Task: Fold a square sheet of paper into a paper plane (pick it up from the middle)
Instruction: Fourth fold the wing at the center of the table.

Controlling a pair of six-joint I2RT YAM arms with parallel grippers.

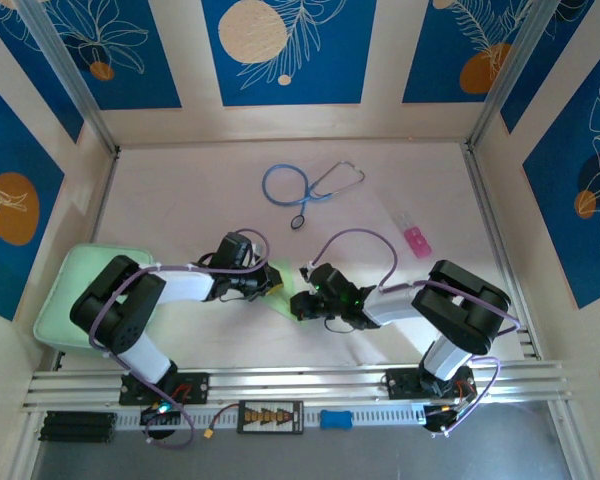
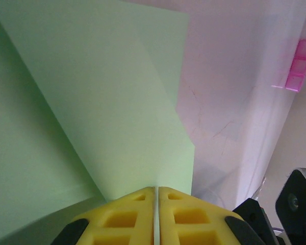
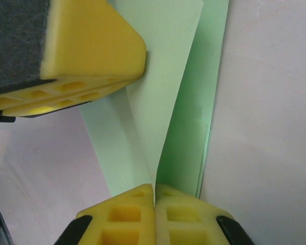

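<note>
At the tips of the left gripper (image 2: pixel 156 190), the yellow fingers (image 2: pixel 117 222) are slightly apart at the sheet of paper (image 2: pixel 107 102). The sheet spreads away from them in pale green folded flaps crossed by a slanting crease. Directly opposite, the right gripper (image 3: pixel 154 188) is clenched on the same sheet, its pads meeting on a raised fold. The lower layer seems to lie flat on the worktop (image 1: pixel 180 190). One finger of the left gripper sits just beside that fold in the right wrist view.

From above, the two grippers face each other nose to nose around the middle of the worktop, somewhat nearer its near edge, with the sheet between them. A blue and grey stethoscope (image 1: pixel 305 185) lies well apart toward the far edge. A pink box (image 1: pixel 417 241) with small compartments lies toward the right edge. A mint-green tray (image 1: pixel 55 295) sits at the near left corner, partly under the left arm.
</note>
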